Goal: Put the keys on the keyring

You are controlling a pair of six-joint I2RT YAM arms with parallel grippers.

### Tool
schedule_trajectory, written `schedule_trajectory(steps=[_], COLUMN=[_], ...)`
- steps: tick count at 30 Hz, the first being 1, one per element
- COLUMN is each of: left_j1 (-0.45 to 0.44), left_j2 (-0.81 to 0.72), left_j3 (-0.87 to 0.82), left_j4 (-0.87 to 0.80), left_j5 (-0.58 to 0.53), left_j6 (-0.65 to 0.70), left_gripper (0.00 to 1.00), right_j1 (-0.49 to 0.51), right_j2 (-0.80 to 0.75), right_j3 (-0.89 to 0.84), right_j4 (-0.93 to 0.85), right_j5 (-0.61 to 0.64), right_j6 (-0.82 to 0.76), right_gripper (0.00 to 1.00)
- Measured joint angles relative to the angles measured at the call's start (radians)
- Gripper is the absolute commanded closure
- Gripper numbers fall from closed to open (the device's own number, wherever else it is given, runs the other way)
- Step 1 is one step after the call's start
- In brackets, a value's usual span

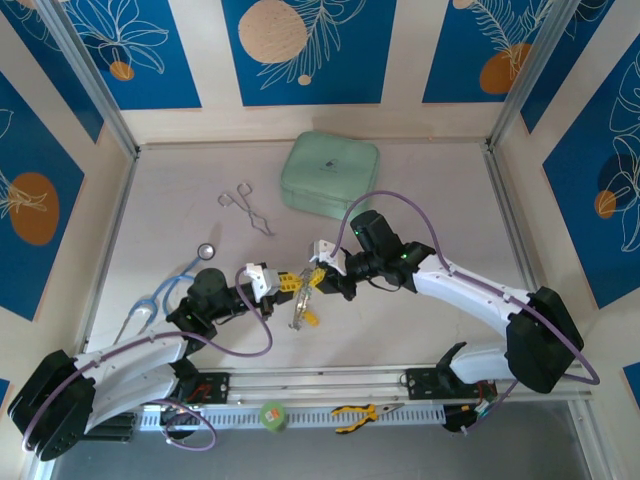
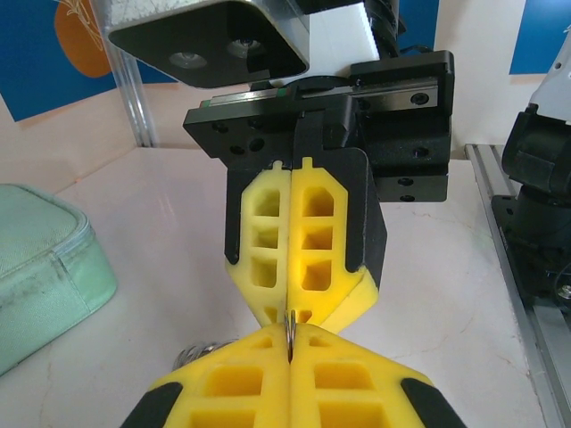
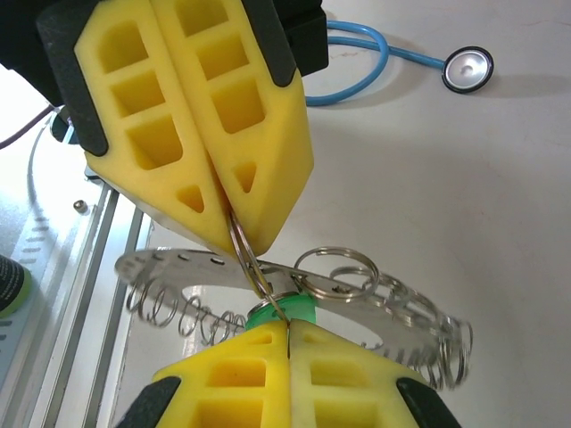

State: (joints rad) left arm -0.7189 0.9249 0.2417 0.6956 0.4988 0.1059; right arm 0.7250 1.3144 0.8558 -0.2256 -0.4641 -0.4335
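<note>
The left gripper [image 3: 234, 214] pinches a small loop [image 3: 239, 234] of the keyring [image 3: 169, 265], mid-table [image 1: 450, 180]. The right gripper [image 3: 287, 343] pinches a thin metal ring. I think it is best to hold the loop still and slide the key on slowly.

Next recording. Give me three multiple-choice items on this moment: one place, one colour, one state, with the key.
1. Where does the mint case lie? A far side of the table B near rail C under the left arm
2. Colour of the key head at the right claw? A red B green C blue
3. The right claw and left claw are: A both open B both shut C one open
Key: 1 A, it lies beyond both arms; 2 B, green plastic shows there; 3 B, each claw's jaws close on the thin ring.
</note>
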Motion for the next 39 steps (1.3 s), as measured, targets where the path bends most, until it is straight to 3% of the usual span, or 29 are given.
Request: schedule_trajectory(steps=[2,4,11,28,32,39], left_j1=[0.000,0.000,0.000,0.000,0.000,0.000], left_j2=[0.000,0.000,0.000,0.000,0.000,0.006], left_j3=[0.000,0.000,0.000,0.000,0.000,0.000], left_j4=[0.000,0.000,0.000,0.000,0.000,0.000], left_j5=[0.002,0.002,0.006,0.006,0.006,0.006], left_j6=[0.000,0.000,0.000,0.000,0.000,0.000], left_gripper=[1.00,1.00,1.00,1.00,1.00,1.00], right_j1=[-0.003,-0.007,-0.010,-0.009,-0.005,-0.005], right_j2=[-0.002,-0.009,-0.030,-0.013,-0.007,0.021], right_j3=[0.000,-0.001,-0.002,-0.001,-0.001,0.006], right_j4=[0.000,0.004,0.021,0.023,0.023,0.010], right_j5=[0.000,0.001,-0.011,-0.026,-0.038,-0.057], right_j6=[0.003,0.001,-0.002,-0.003,-0.005,-0.004], right_gripper=[0.77,0.71,0.69,0.85,0.94,0.97])
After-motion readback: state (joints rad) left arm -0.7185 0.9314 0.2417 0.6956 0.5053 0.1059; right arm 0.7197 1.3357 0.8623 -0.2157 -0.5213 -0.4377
